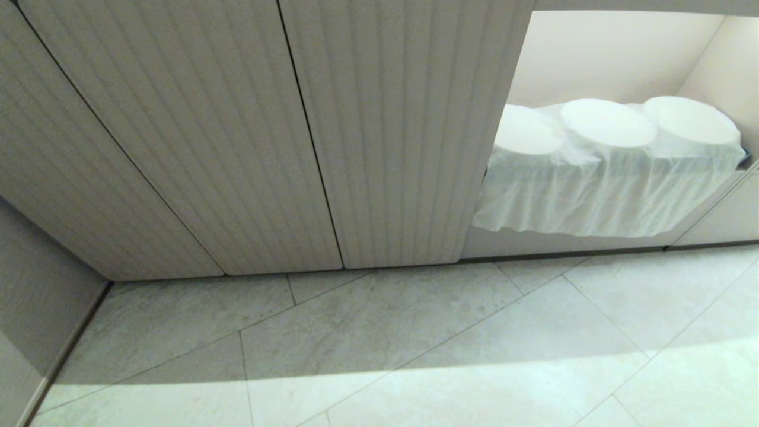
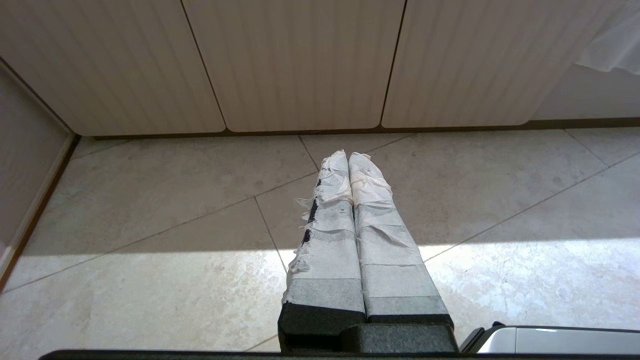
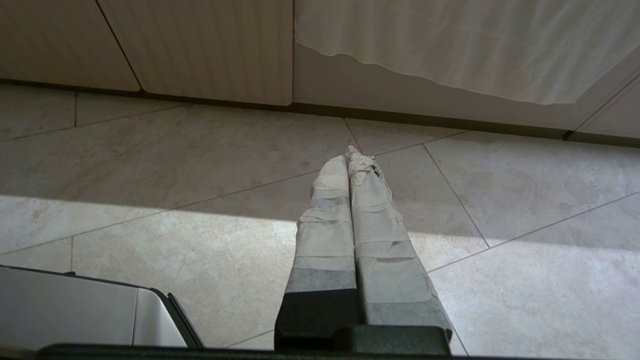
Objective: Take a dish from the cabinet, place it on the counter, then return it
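Cabinet [image 1: 237,148] doors all closed, fluted beige fronts reaching down to the tiled floor [image 1: 415,344]. Dish not visible, so can't tell where it sits. Right of the doors, a lit open niche [image 1: 593,53] holds white-wrapped round stacks [image 1: 605,124], wrap hanging over the shelf edge. Left claw [image 2: 348,156] hangs over the floor, taped fingers pressed together, holding nothing. Right claw [image 3: 347,157] same: pinched closed, empty, above the tiles.
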Robot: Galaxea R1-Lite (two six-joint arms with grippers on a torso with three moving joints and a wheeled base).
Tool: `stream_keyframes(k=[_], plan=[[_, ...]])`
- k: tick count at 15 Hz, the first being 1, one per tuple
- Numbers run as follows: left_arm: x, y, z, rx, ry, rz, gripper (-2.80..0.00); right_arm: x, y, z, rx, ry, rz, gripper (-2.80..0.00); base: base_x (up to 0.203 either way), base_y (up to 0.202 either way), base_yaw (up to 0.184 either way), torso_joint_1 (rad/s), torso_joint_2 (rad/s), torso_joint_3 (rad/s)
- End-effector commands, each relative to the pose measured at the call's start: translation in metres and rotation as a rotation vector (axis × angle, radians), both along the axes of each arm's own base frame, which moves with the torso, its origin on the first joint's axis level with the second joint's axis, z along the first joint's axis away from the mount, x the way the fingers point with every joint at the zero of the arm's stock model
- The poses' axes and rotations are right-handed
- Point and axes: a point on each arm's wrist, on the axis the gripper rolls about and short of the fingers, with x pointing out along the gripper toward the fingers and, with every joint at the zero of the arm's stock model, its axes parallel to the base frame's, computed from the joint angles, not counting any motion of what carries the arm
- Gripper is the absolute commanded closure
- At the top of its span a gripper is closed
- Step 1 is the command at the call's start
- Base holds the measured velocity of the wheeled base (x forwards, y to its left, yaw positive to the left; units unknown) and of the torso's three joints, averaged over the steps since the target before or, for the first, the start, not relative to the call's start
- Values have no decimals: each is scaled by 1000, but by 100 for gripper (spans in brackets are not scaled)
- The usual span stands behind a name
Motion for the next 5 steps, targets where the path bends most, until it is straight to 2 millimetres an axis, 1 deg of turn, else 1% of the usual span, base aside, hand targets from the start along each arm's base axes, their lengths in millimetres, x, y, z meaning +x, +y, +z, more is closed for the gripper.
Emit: stream_keyframes(k=[1,5], plan=[[0,0,0,-1,0,1,0,0,0,0,0,2,1,0,0,0,0,0,0,0],[0,0,0,-1,0,1,0,0,0,0,0,2,1,0,0,0,0,0,0,0]])
